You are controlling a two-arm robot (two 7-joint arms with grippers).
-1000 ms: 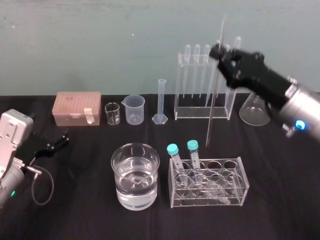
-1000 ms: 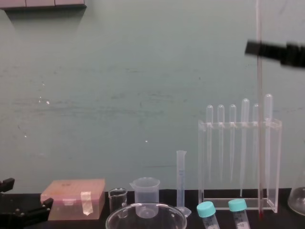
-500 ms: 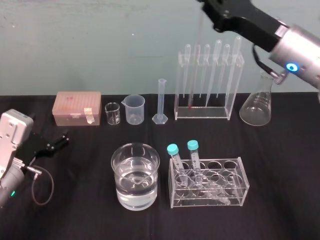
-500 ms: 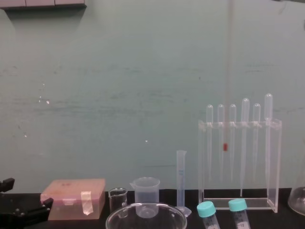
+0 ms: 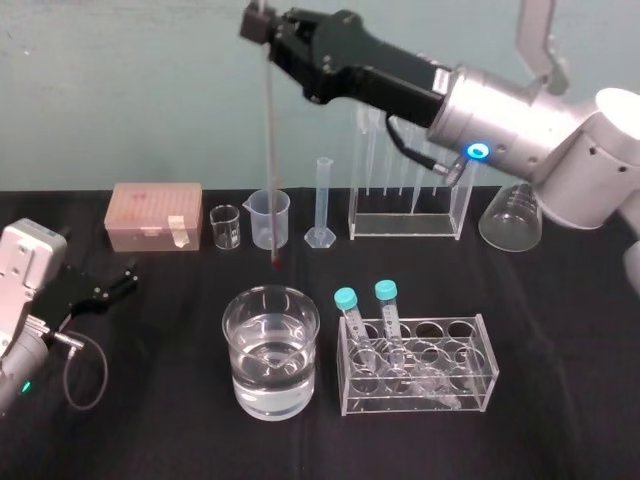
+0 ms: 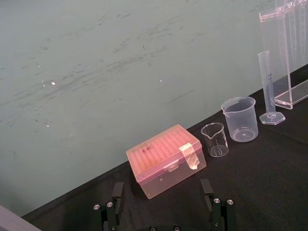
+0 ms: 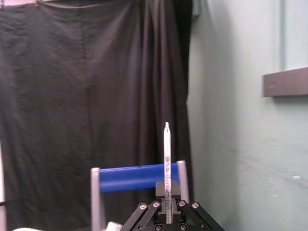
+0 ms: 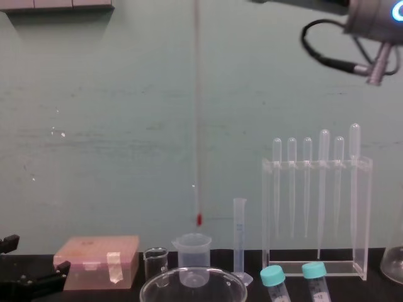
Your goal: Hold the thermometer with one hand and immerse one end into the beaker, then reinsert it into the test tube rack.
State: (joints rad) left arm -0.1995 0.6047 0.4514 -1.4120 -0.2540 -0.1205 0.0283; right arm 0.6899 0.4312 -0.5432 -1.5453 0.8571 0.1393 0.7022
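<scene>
The thermometer (image 5: 269,150) hangs upright in the air with its red bulb down. My right gripper (image 5: 262,24) is shut on its upper end, high above the table's left middle. In the chest view the thermometer (image 8: 196,113) ends with its bulb well above the beaker (image 8: 192,280). The beaker (image 5: 270,308) stands at the front middle, part filled with water, and the bulb is in the air above its far rim. Far back on the right is the test tube rack (image 5: 462,190), holding several pipettes. The right wrist view shows the gripper (image 7: 167,190) clamped on the thermometer (image 7: 167,154). My left gripper (image 6: 163,214) rests open at the far left.
Along the back stand a pink tip box (image 5: 153,215), a tiny glass beaker (image 5: 225,227), a plastic spouted beaker (image 5: 269,218), a graduated cylinder (image 5: 322,200) and a conical flask (image 5: 510,220). A low rack (image 5: 415,365) with two blue-capped tubes sits right of the beaker.
My right gripper has swung left with the thermometer, from in front of the test tube rack to above the beaker. The left arm has not moved.
</scene>
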